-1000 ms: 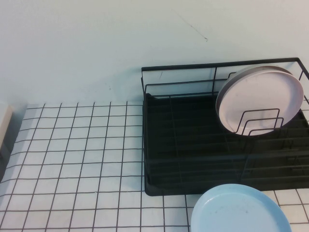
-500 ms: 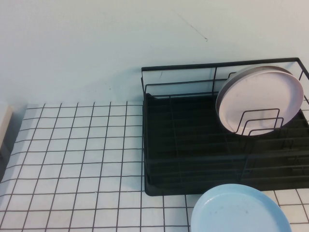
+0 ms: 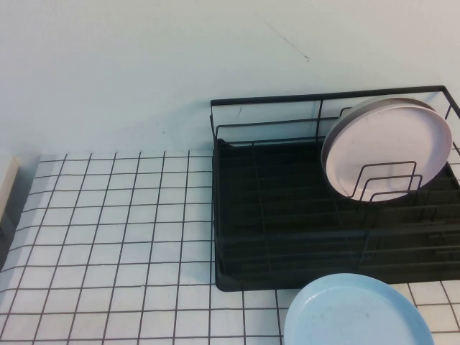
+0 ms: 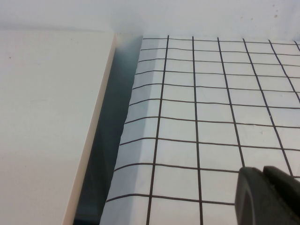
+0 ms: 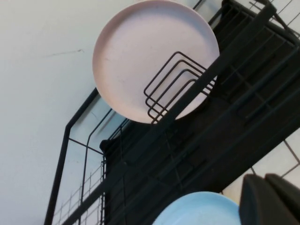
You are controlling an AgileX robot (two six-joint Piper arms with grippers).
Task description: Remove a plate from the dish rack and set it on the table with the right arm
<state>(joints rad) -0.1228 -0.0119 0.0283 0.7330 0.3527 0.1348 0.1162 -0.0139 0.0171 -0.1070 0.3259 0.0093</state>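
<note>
The pale pink plate [image 3: 388, 147] stands upright in the wire loops at the right end of the black dish rack [image 3: 287, 215]; a grey-white plate's rim shows just behind it. It also shows in the right wrist view [image 5: 150, 51], leaning in the rack [image 5: 197, 140]. My right gripper [image 5: 271, 199] is shut and empty, low near the rack's front by the light blue plate, apart from the pink plate. My left gripper [image 4: 267, 194] is shut and empty over the gridded table [image 4: 211, 117]. Neither gripper shows in the high view.
A light blue plate [image 3: 357, 313] lies flat on the table [image 3: 122, 237] in front of the rack, also in the right wrist view [image 5: 194, 210]. A cream board [image 4: 47, 117] lies at the table's left edge. A pale wall stands behind.
</note>
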